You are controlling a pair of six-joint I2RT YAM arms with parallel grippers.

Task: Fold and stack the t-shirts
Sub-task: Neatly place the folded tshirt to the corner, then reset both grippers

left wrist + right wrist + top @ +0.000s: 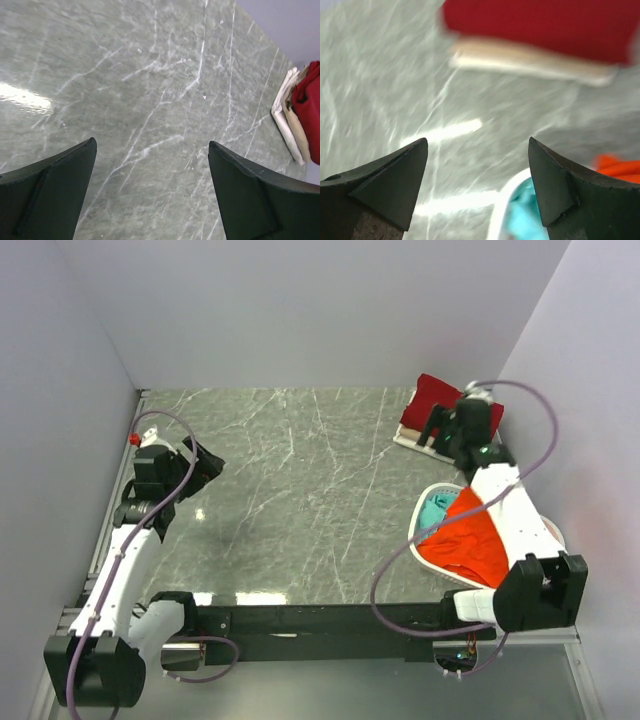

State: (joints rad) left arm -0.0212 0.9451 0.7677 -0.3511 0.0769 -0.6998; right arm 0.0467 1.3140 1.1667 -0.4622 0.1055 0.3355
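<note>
A folded dark red t-shirt point(432, 398) lies on a folded tan t-shirt point(412, 438) at the back right of the table; the stack also shows in the right wrist view, red point(540, 25) over tan point(530, 60), and at the right edge of the left wrist view point(307, 105). An orange-red t-shirt point(475, 540) and a teal t-shirt point(436, 510) lie in the white basket point(422, 520). My right gripper point(440, 430) is open and empty, between the stack and the basket. My left gripper point(208, 462) is open and empty over bare table at the left.
The grey marble table point(300, 490) is walled on the left, back and right. The basket stands at the right near edge, partly under my right arm. A purple cable loops beside each arm.
</note>
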